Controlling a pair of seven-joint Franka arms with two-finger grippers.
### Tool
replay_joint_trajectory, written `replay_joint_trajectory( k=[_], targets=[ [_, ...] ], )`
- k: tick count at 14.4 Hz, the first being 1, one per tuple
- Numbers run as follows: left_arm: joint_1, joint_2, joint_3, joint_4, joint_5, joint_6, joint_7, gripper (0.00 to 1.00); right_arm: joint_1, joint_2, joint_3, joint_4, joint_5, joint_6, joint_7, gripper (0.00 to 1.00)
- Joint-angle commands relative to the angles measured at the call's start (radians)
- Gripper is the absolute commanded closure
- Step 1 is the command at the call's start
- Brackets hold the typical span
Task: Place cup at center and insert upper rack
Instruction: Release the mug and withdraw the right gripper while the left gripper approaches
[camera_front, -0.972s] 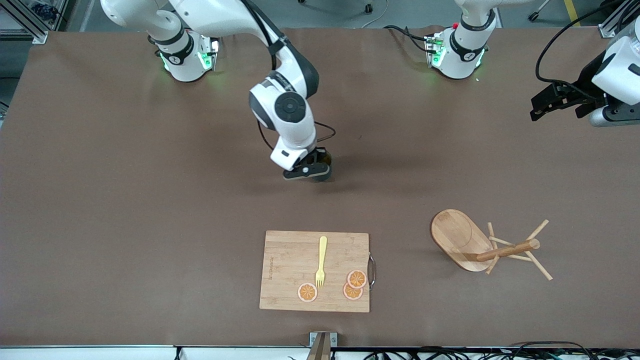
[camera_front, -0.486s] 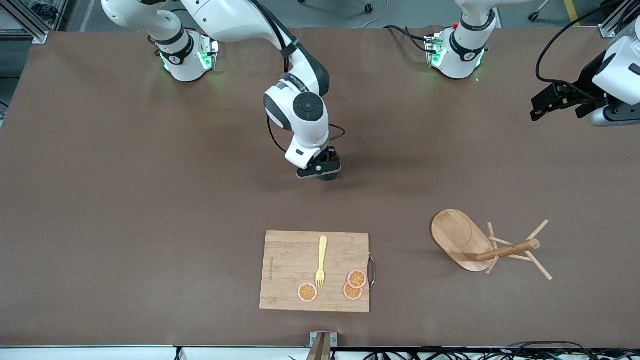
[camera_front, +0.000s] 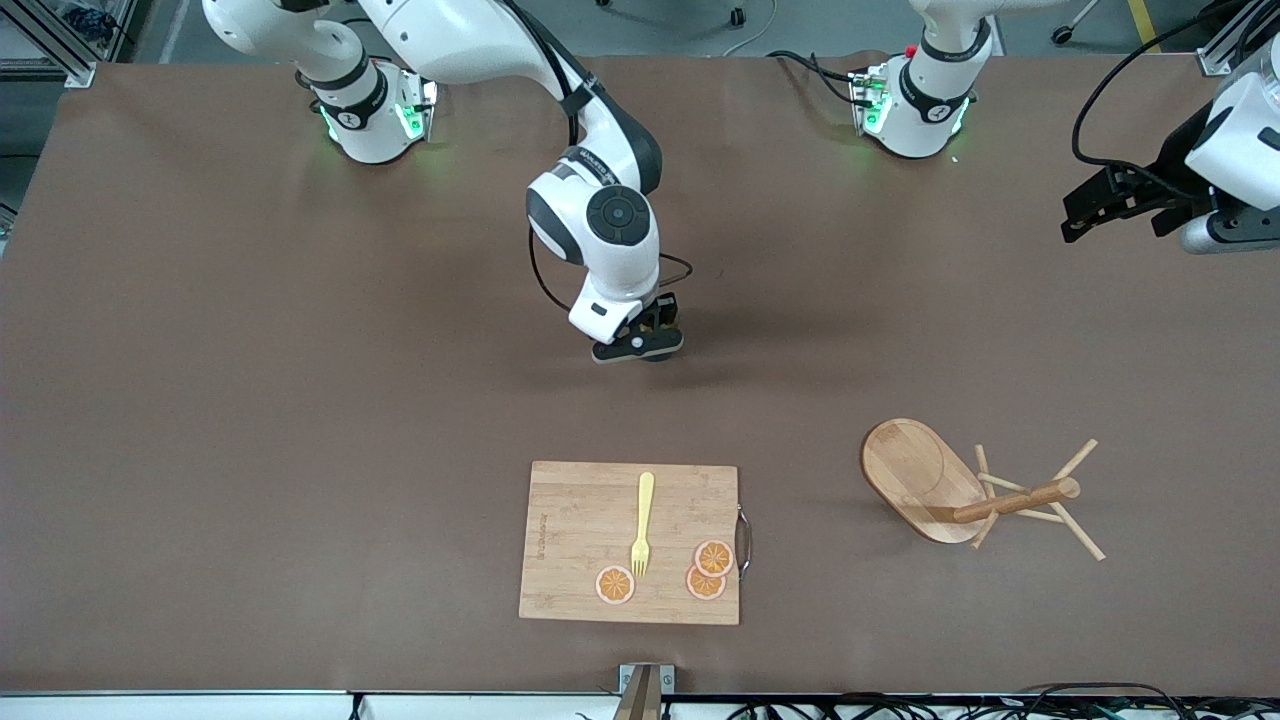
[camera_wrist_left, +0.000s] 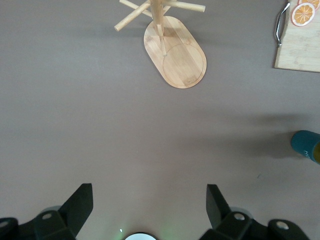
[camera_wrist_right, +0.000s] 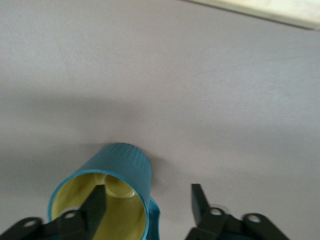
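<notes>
Right wrist view: I see right gripper (camera_wrist_right: 147, 202) open, one finger inside cup (camera_wrist_right: 111, 192).
Left gripper (camera_wrist_left: 149, 202): open, empty, waiting.
Rack (camera_front: 965, 493): standing upright.

Even overhead light, soft shadows, perhaps slight blur

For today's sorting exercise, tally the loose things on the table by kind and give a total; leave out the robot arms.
Cup: 1
Mug tree: 1
Cutting board: 1
Fork: 1
Orange slices: 3
Total: 7
</notes>
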Motion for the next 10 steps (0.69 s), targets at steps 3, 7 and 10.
replay_joint_trajectory(
  k=[3, 7, 10],
  targets=[
    [-0.004, -0.006, -0.003, -0.004, 0.012, 0.004, 0.0, 0.0, -0.119, -0.1, 0.008, 0.061, 0.003, -0.173, -0.115, 0.0],
    [-0.006, -0.007, -0.041, -0.025, 0.011, 0.007, -0.018, 0.0, -0.311, -0.174, 0.008, 0.059, 0.003, -0.289, -0.384, 0.0],
    [-0.007, -0.003, -0.119, -0.031, 0.011, 0.016, -0.166, 0.0, -0.469, -0.211, 0.007, 0.058, 0.002, -0.367, -0.613, 0.0]
  ],
)
